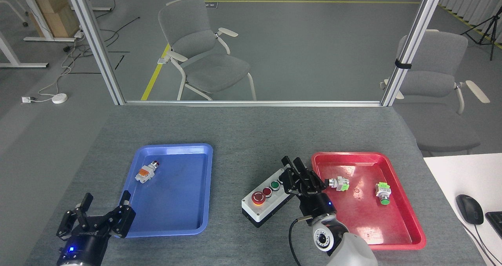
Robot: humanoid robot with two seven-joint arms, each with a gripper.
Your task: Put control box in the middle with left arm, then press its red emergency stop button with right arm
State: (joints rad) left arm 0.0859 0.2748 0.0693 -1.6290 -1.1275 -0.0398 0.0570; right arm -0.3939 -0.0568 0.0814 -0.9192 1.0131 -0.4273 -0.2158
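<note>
The control box [270, 203], light grey on a black base, lies on the middle [243, 160] of the grey tabletop, between the two trays. Its red emergency stop button [259, 197] is in plain sight at the near left end, with the small red and green buttons beside it. My right gripper [292, 162] hangs over the box's far right end, fingers close together, holding nothing; it hides the black knob. My left gripper [107, 198] is open and empty at the blue tray's near left corner.
A blue tray [196, 219] on the left holds a small white-orange switch [146, 172]. A red tray [408, 223] on the right holds two small switches [339, 183] [382, 191]. A white desk with a mouse [469, 208] borders the table's right side.
</note>
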